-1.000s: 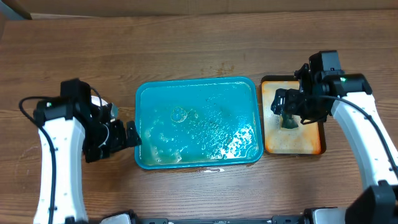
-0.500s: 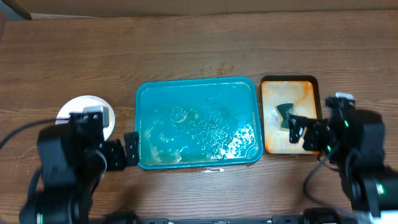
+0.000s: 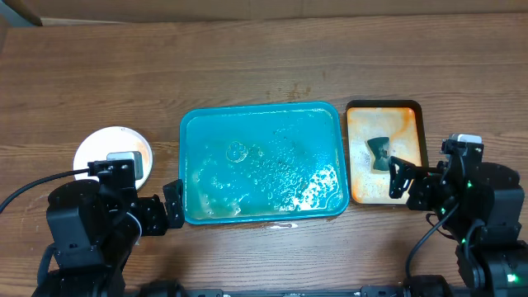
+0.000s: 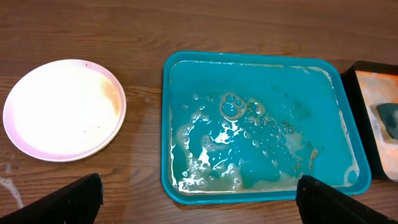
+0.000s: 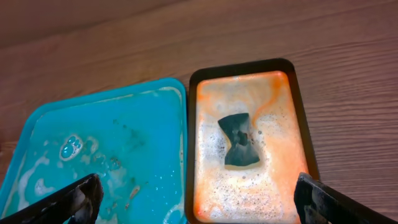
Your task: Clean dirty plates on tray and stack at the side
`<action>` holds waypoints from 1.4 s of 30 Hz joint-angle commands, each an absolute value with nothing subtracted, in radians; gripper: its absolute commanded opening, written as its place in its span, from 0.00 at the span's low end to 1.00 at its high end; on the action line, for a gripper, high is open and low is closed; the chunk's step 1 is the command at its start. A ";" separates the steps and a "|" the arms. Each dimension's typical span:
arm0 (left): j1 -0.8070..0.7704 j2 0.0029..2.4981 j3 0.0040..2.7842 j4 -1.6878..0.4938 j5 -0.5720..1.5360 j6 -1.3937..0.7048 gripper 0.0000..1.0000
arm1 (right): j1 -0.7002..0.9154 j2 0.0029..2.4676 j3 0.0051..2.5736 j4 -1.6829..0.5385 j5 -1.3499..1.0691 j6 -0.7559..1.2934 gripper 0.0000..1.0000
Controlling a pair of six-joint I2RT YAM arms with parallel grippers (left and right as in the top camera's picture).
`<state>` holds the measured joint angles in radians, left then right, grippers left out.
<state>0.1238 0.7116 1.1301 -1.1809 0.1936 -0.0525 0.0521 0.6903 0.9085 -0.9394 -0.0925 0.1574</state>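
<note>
The teal-blue tray sits mid-table, wet and soapy, with no plate in it. It also shows in the left wrist view and the right wrist view. A white plate lies on the table left of the tray, partly under my left arm. In the left wrist view the plate has a faint orange smear on its right side. How many plates lie beneath it cannot be told. My left gripper is open and empty at the tray's front left corner. My right gripper is open and empty.
A smaller orange dark-rimmed tray with foam stands right of the teal tray. A dark sponge lies in it. Both arms sit near the table's front edge.
Both arms have risen, and the right one has drawn back toward the front edge. The left arm moved off the plate, uncovering it. The right gripper moved off the sponge, which stays in the orange tray.
</note>
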 commanded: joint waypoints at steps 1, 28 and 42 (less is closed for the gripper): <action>0.115 0.713 1.122 -1.178 0.183 -0.067 1.00 | 0.051 0.698 0.901 -0.937 -0.080 0.165 1.00; 0.115 0.713 1.122 -1.178 0.183 -0.067 1.00 | 0.051 0.224 0.582 -0.578 -0.085 0.131 1.00; 0.115 0.713 1.122 -1.178 0.183 -0.067 1.00 | 0.058 0.003 0.022 0.148 -0.137 0.130 1.00</action>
<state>0.1238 0.7143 1.1236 -1.1805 0.1928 -0.0525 0.0532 0.0135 0.0883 0.1005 -0.1455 0.1329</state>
